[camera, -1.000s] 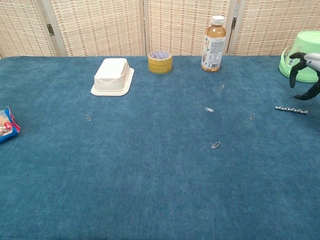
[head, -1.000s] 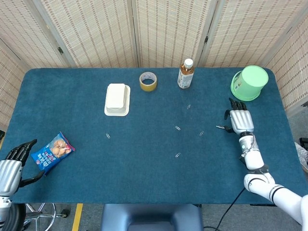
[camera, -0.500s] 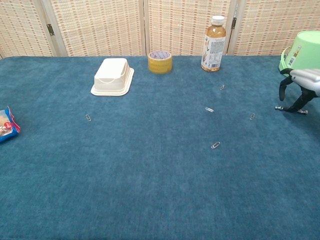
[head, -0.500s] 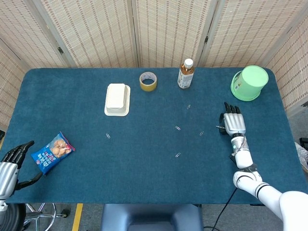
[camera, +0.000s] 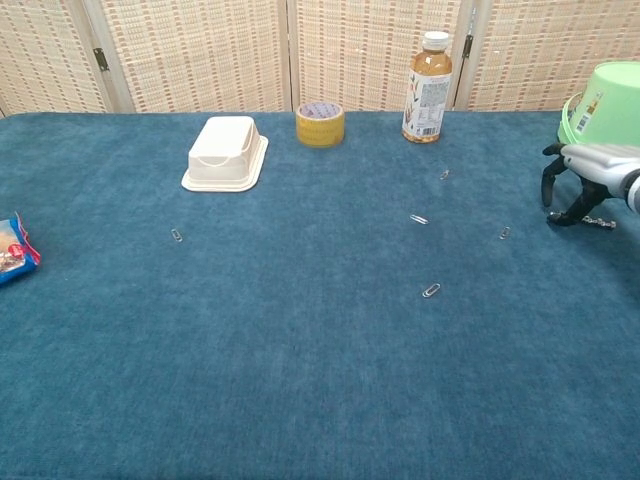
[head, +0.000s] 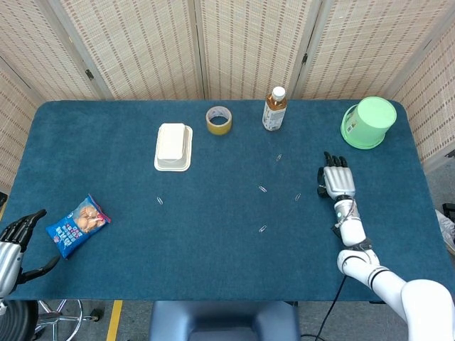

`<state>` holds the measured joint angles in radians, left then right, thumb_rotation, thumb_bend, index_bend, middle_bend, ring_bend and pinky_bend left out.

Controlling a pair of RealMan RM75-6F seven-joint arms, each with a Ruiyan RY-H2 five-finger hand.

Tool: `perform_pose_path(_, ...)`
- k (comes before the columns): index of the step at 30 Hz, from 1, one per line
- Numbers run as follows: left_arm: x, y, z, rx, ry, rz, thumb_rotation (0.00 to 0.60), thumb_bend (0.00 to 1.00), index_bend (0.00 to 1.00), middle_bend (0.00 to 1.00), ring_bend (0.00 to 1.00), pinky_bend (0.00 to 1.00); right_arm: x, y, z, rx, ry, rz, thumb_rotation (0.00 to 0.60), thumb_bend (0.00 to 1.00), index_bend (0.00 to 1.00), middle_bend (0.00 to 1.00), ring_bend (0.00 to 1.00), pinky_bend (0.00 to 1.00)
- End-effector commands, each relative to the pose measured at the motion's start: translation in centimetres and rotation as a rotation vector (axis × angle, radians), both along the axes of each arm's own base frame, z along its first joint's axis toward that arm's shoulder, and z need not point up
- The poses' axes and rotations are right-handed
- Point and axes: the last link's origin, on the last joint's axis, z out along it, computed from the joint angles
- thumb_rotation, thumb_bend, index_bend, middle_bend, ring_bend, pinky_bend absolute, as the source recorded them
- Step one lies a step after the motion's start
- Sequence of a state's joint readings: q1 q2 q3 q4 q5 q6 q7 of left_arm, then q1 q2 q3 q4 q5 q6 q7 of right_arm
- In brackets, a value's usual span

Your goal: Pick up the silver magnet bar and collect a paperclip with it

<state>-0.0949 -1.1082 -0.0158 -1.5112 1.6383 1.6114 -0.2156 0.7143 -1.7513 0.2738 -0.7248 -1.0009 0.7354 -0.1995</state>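
We are at the grasp stage, and nothing is collected yet. Our right hand (camera: 580, 185) is arched over the silver magnet bar (camera: 598, 222), which lies flat on the counter (camera: 300, 350) under and just behind the dark fingers (camera: 548, 186). The fingers are curled downward around the bar's near end, tips at or very near the cloth, but we cannot tell from the chest view whether they have closed on the bar or only bracket it; the head view hides the bar entirely beneath the hand (head: 335, 183). We judge the bar not yet lifted, since what shows of it sits level on the counter.

The nearest paperclip (camera: 505, 233) lies just to the inner side of the fingers, apart from them. Another paperclip (camera: 431, 290) is further inward and nearer the robot, well apart.

Our left hand (head: 15, 238) hovers above the counter's front left corner, fingers loosely spread and holding nothing.

Left to do, as we judge it: secure the bar, raise it, carry it inward to a paperclip and let it catch.
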Motion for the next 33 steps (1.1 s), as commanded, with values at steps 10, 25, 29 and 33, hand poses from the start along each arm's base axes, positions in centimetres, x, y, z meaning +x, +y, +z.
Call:
perform_pose_path(10, 0.01, 0.06, -0.13, 0.007, 0.025, 0.004, 0.6, 0.47, 0.03, 0.2, 0.19, 0.24, -0.36, -0.01, -0.17, 0.002, 0.007, -0.003, 0.6, 0.43, 0.54, 0.05, 0.07, 0.0)
perform_pose_path(25, -0.04, -0.05, 0.02, 0.023, 0.031, 0.007, 0.6, 0.48, 0.03, 0.2, 0.18, 0.24, -0.8, 0.1, -0.28, 0.018, 0.012, -0.015, 0.6, 0.43, 0.49, 0.02, 0.07, 0.0)
perform_pose_path(29, -0.05, -0.05, -0.02, 0.021, 0.032, 0.009, 0.6, 0.48, 0.03, 0.2, 0.18, 0.24, -0.88, 0.12, -0.21, 0.017, 0.015, -0.014, 0.6, 0.43, 0.48, 0.02, 0.07, 0.0)
perform_pose_path(33, -0.03, -0.03, -0.03, 0.022, 0.032, 0.008, 0.6, 0.48, 0.03, 0.2, 0.19, 0.24, -0.99, 0.17, -0.25, 0.02, 0.013, -0.016, 0.6, 0.43, 0.48, 0.02, 0.08, 0.0)
